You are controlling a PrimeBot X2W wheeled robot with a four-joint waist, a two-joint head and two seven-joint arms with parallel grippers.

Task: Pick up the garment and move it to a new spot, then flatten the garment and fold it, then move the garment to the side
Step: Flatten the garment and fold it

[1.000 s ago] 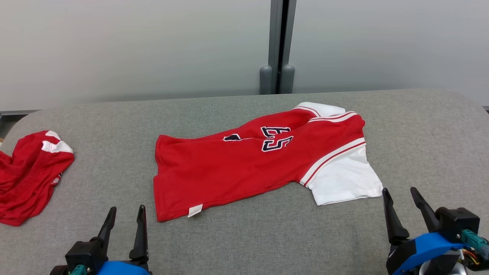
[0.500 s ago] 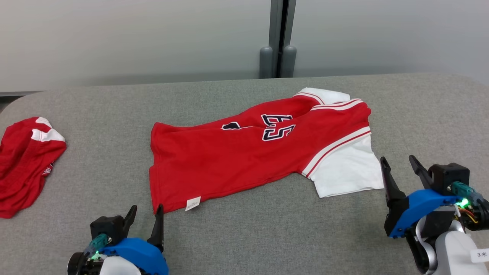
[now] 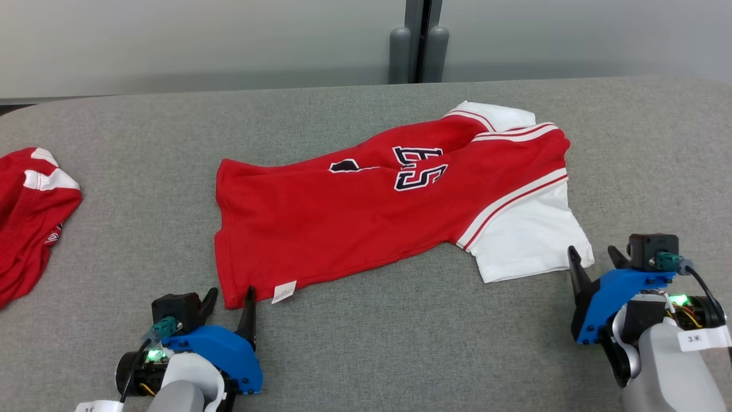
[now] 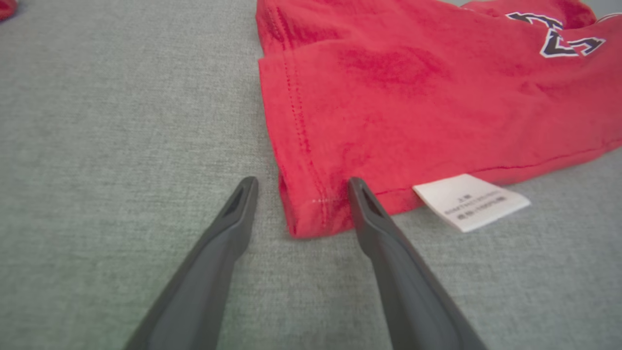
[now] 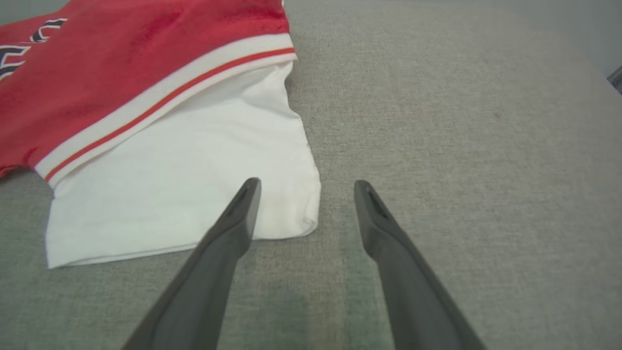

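Left end effector [image 3: 231,290] sits low at the near left of the grey desk [image 3: 400,343], fingers spread and holding nothing, pointing away from the robot at the near-left hem corner of the garment [image 3: 343,223]. In the left wrist view that corner lies between the two fingers, and one tip sits on or just over the hem edge; contact can't be confirmed.

Right end effector [image 3: 592,250] is at the near right, also spread wide with nothing held, and its blue wrist housing is tilted. In the right wrist view one finger overlaps the corner of the white sleeve [image 3: 526,234] while the other is over bare desk.

The garment is a red jersey lying mid-desk, mostly flat with some folds and wrinkles. Its hem is toward the robot's left, and the white sleeves with their red-and-white striped trim are toward the right.

Writing:
- Dark number print [image 3: 420,167] with a white outline, partly folded; looks like "45", not sure.
- White care tag [image 3: 284,292] at the near hem; print too small to read.
- Sticker [image 3: 703,339] on the right forearm starts with "3"; the rest is unclear.

A second red garment [image 3: 28,217] lies at the far left edge, well apart.
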